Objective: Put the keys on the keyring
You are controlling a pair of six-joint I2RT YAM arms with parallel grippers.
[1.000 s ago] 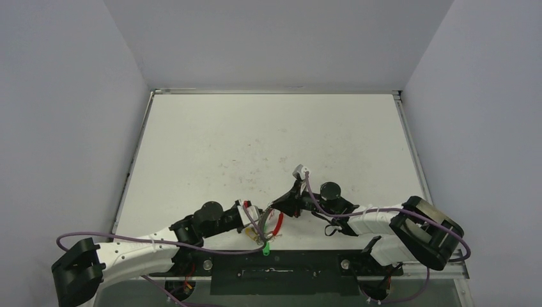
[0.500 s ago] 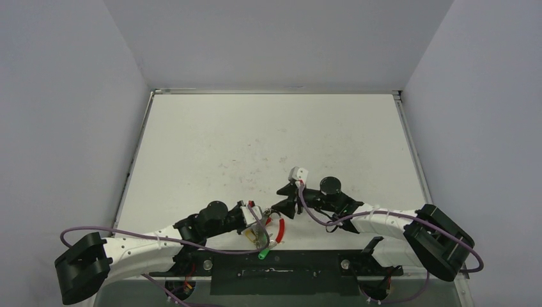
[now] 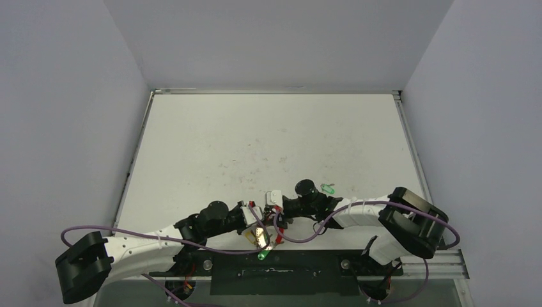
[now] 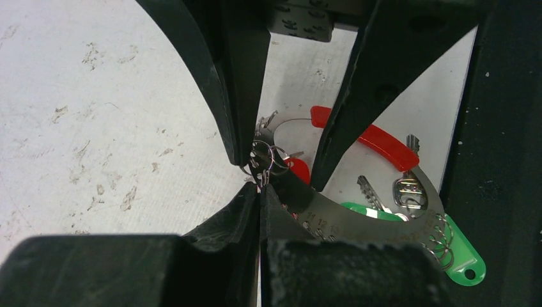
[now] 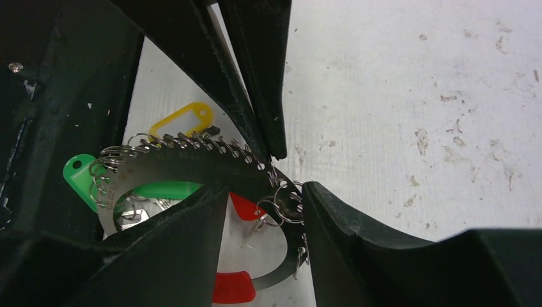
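Observation:
The keyring (image 4: 358,220) is a silvery metal band lined with small split rings, with a red curved segment (image 4: 377,142). It hangs low near the table's front edge. My left gripper (image 4: 260,188) is shut on its rim. Green (image 5: 80,173) and yellow (image 5: 182,121) tagged keys and a red-headed key (image 5: 246,206) hang from it. My right gripper (image 5: 265,187) is open, its jaws straddling the band and a split ring (image 5: 287,206), which sits close against the right finger (image 5: 345,230). Another green key (image 3: 328,188) lies alone on the table, behind the right arm.
The black base rail (image 3: 300,268) and the table's front edge run just beneath the keyring (image 3: 279,238). Purple cables (image 3: 300,231) loop around both wrists. The white table (image 3: 268,141) is scuffed with dark marks.
My right gripper opened and swung left and nearer, meeting the left gripper at the keyring. The loose green key on the table now shows. The left arm barely moved.

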